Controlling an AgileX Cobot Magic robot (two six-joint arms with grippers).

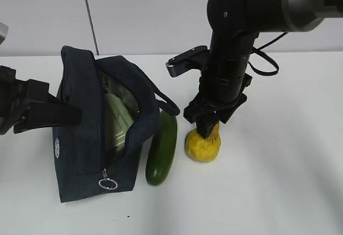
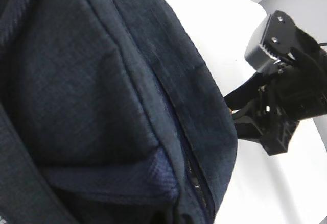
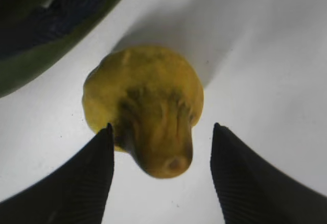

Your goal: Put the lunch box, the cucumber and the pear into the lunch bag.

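The navy lunch bag [image 1: 80, 138] stands open at the left and fills the left wrist view [image 2: 102, 81]. The pale green lunch box [image 1: 117, 121] sits inside it. The cucumber [image 1: 162, 149] lies on the table against the bag's right side. The yellow pear [image 1: 202, 144] sits just right of the cucumber. My right gripper [image 1: 208, 128] is open right over the pear [image 3: 148, 91], with one finger [image 3: 92, 173] on each side of its neck, not touching. My left gripper [image 1: 56, 114] grips the bag's left wall; fabric hides its fingertips in the wrist view.
The bag's zipper ring pull [image 1: 107, 183] hangs at the front and its handle [image 1: 166, 104] loops toward the cucumber [image 3: 41, 55]. The white table [image 1: 278, 192] stretches right and forward of the pear. The right arm shows in the left wrist view [image 2: 286, 112].
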